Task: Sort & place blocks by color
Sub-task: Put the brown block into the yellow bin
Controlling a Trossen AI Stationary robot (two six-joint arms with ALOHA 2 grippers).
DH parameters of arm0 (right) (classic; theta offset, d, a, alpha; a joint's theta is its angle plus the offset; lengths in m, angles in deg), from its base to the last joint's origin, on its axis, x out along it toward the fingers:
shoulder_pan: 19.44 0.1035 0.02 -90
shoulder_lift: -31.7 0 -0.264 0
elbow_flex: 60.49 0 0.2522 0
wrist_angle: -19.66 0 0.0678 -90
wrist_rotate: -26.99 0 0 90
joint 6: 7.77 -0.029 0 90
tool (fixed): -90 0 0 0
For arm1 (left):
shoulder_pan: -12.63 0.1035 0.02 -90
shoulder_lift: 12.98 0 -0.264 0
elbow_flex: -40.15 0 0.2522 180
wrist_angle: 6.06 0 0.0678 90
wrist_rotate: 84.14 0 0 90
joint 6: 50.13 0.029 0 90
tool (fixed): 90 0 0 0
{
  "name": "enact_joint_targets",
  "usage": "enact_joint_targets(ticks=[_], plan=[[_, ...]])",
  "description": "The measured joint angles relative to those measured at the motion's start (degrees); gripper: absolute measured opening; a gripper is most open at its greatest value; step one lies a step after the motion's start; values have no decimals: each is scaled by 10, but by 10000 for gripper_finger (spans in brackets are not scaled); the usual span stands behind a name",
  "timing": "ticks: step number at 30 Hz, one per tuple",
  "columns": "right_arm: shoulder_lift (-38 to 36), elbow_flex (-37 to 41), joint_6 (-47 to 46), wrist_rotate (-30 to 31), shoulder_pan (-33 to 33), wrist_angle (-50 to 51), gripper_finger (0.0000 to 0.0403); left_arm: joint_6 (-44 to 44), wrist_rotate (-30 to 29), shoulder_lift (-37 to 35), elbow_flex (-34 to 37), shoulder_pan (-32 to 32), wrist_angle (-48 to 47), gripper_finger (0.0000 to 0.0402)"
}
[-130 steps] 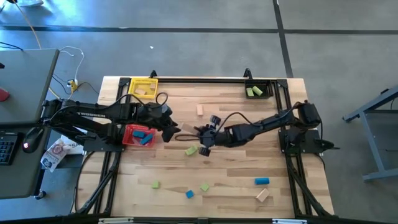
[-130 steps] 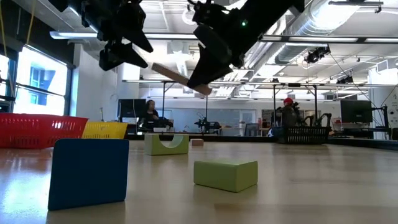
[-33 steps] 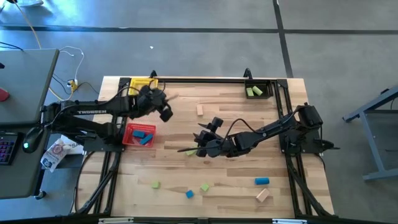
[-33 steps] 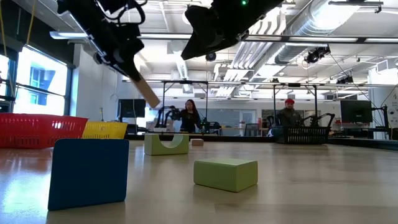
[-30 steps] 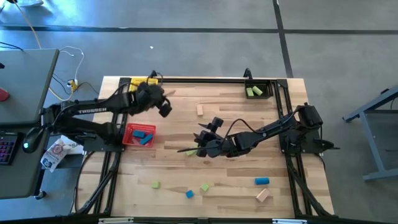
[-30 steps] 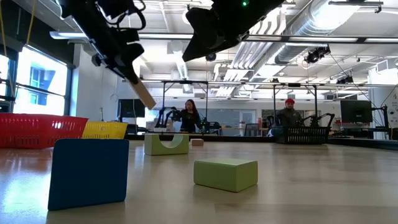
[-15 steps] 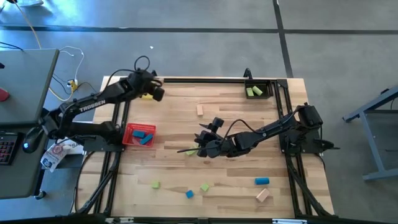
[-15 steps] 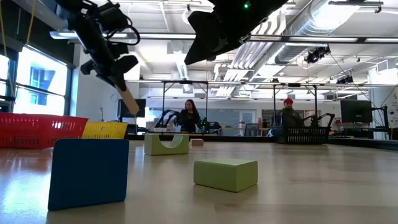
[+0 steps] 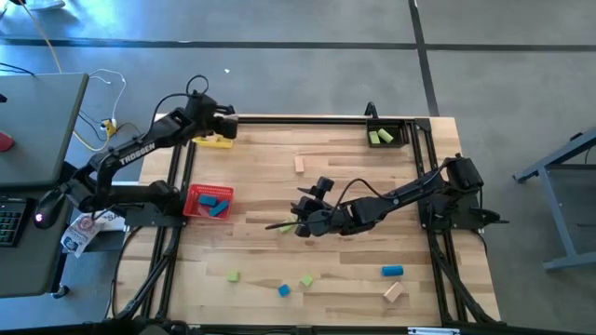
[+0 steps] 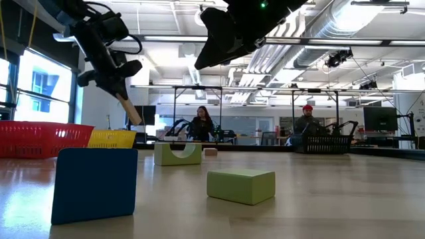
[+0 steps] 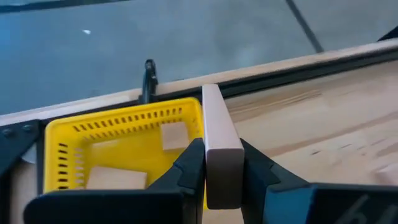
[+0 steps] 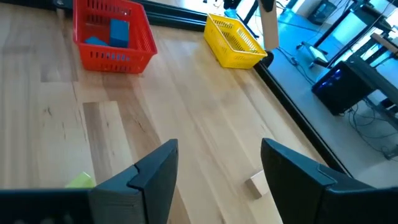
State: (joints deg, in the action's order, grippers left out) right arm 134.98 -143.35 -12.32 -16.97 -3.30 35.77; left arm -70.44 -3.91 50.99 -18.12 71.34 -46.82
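Note:
My left gripper hangs over the yellow bin at the table's far left corner, shut on a tan bar. Two tan blocks lie in that bin. My right gripper stands open above mid-table, beside a green block that lies flat and shows at the edge of the right wrist view. More blocks lie flat on the table: a tan one, green ones, blue ones. My left gripper pinches the tan bar by its two long sides between both fingers, which lie along it. The bar's free end sticks out past the fingertips. In the low view the bar slants down below the gripper, lifted clear above the bin.
A red bin with blue blocks stands at the left edge. A black bin with green blocks sits at the far right corner. Near the front edge lie a blue block and a green one. People stand in the room beyond.
My left gripper has carried the tan bar toward the table's far left corner, from beside the red bin to over the yellow bin, turning as it went. The bar stays pinched and clear of the table.

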Motion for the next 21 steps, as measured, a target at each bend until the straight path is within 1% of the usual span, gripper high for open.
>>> enact_joint_targets(ticks=[3,6,10,12,15,19,21], plan=[[0,0,0,-7,0,0,215,-18,18,0,-9,7,-3,44],[0,0,0,-24,0,0,215,-30,20,0,-16,9,-7,44],[0,0,-7,-42,0,1,215,-31,24,0,-19,7,-21,44],[0,0,-10,-45,0,3,215,-17,19,0,-19,1,-29,44],[0,0,-11,-45,0,5,215,-3,-25,0,-19,-17,-42,44],[0,0,-10,-45,0,6,215,6,-106,0,-19,-51,-42,44],[0,0,-10,-45,0,6,215,15,-138,0,-19,-65,-44,44]])
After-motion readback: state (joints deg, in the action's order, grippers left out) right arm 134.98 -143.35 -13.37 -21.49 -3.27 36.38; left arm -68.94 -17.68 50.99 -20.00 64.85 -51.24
